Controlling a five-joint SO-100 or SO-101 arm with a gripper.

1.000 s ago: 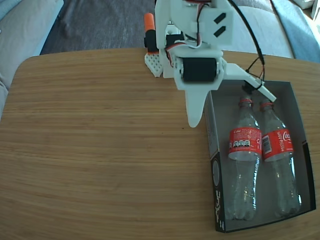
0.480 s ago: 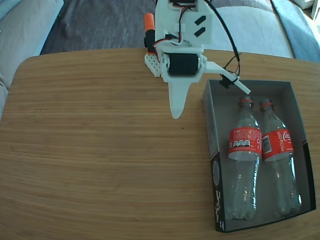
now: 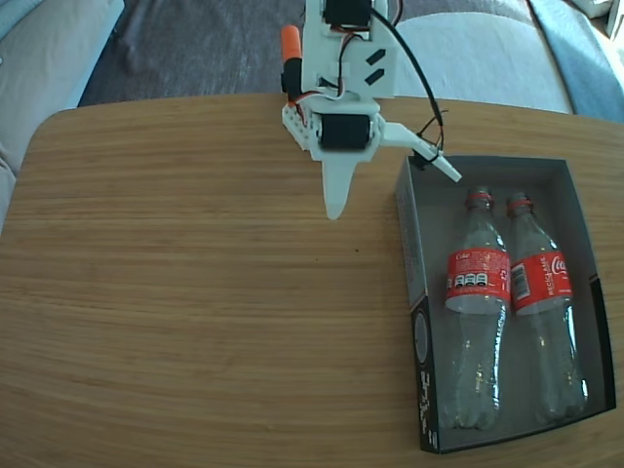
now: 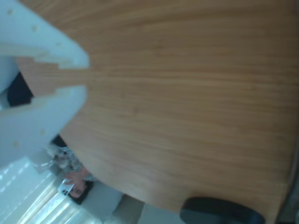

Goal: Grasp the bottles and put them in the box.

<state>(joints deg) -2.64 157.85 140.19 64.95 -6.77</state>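
Two clear bottles with red labels lie side by side in the box (image 3: 420,351), necks pointing to the far end: the left bottle (image 3: 477,292) and the right bottle (image 3: 542,292). The box is a shallow tray, dark grey inside, at the table's right side in the fixed view. My white gripper (image 3: 395,195) hangs open and empty above the table just beyond the box's far left corner. One finger points down at the wood; the wrist camera's mount sticks out toward the box. The wrist view shows my gripper (image 4: 86,77) over bare wood, with neither bottles nor box in sight.
The arm's base with an orange part (image 3: 291,44) stands at the table's (image 3: 195,292) far edge. Grey cushions (image 3: 487,54) lie behind the table. In the wrist view the rounded table edge (image 4: 140,198) shows, with a dark object (image 4: 219,212) beyond it.
My arm has drawn back from over the box's far end toward its base, up and left in the fixed view. The gripper stayed open. Both bottles lie unmoved.
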